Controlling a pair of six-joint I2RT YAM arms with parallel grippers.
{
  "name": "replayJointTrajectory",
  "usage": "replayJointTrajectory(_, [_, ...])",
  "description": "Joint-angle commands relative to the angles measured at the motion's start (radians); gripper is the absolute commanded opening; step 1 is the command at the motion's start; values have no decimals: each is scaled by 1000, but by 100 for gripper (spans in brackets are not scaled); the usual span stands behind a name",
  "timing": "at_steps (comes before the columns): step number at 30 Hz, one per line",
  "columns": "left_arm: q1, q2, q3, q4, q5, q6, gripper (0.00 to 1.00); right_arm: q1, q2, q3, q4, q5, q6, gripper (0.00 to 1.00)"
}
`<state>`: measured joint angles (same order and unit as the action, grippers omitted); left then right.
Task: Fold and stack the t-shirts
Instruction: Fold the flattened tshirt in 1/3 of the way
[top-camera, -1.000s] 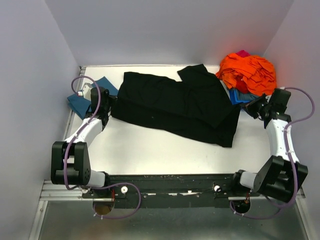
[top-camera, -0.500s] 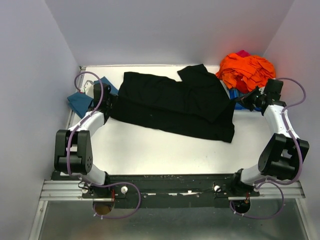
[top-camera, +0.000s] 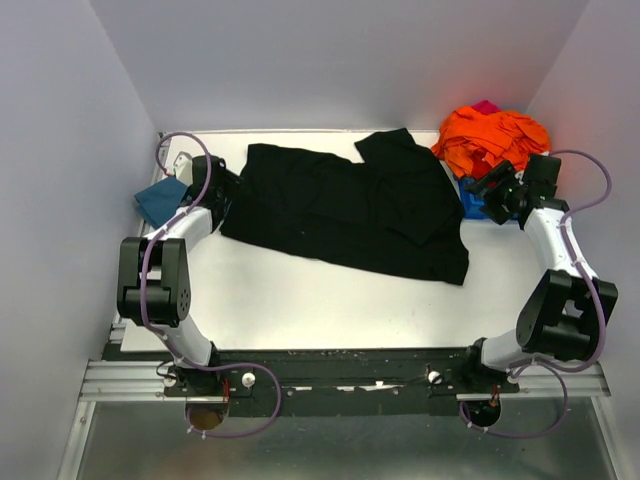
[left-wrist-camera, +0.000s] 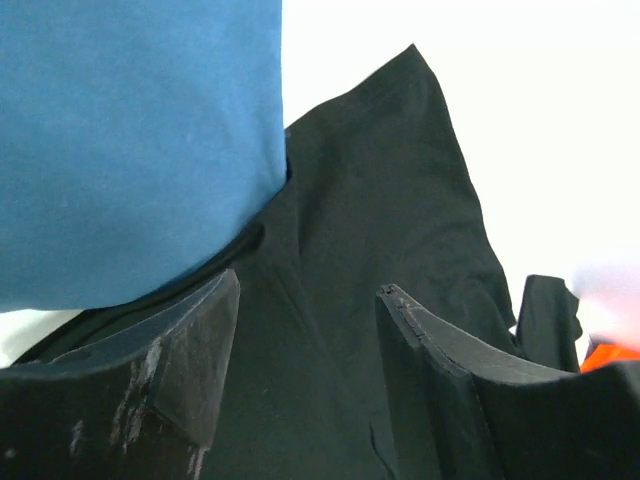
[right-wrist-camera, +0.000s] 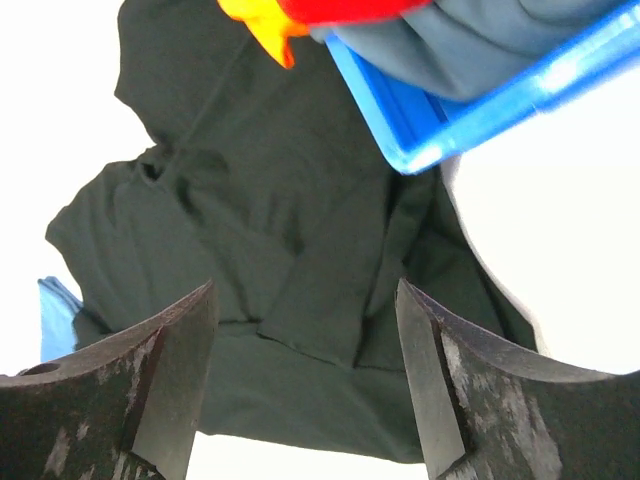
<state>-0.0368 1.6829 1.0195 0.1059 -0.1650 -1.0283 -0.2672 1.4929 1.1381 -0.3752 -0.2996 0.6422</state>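
Note:
A large black t-shirt (top-camera: 350, 210) lies spread and loosely folded across the middle of the table; no print shows. A teal-blue t-shirt (top-camera: 160, 198) lies folded at the left edge. My left gripper (top-camera: 222, 188) is open at the black shirt's left edge, beside the teal one. In the left wrist view its fingers (left-wrist-camera: 420, 340) stand apart over black cloth (left-wrist-camera: 370, 230), the teal shirt (left-wrist-camera: 130, 150) beyond them. My right gripper (top-camera: 490, 190) is open at the shirt's right end. In the right wrist view the black shirt (right-wrist-camera: 280, 230) lies beyond the parted fingers (right-wrist-camera: 180, 340), held by neither.
A heap of orange cloth (top-camera: 495, 140) sits at the back right, spilling over a small blue plastic bin (top-camera: 470, 198) just behind my right gripper. The bin (right-wrist-camera: 470, 110) shows close in the right wrist view. Side walls stand close to both arms.
Both grippers were shut on the black shirt's ends and now stand open, the cloth let go. Both wrists have moved a little toward the back of the table.

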Motion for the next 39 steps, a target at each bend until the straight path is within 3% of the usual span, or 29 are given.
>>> replayJointTrajectory(1, [3, -37, 27, -23, -19, 39, 70, 13, -166, -151, 15, 146, 46, 78])
replayJointTrajectory(7, [-18, -152, -22, -64, -5, 7, 68, 17, -403, -377, -7, 206, 109, 60])
replayJointTrajectory(10, [-76, -227, -119, -78, -40, -65, 63, 17, -486, -464, -34, 208, 128, 47])
replayJointTrajectory(16, [-114, -337, -329, -61, -93, -151, 62, 17, -551, -573, -57, 178, 123, 34])
replayJointTrajectory(20, [-110, -368, -357, -138, -163, -136, 61, 16, -508, -623, -47, 172, 123, 1])
replayJointTrajectory(27, [-55, -339, -352, -138, -125, -124, 59, 17, -375, -606, -25, 194, 148, 1])
replayJointTrajectory(39, [-22, -86, -204, -182, -90, -122, 56, 16, -154, -454, -102, 408, 211, 1])
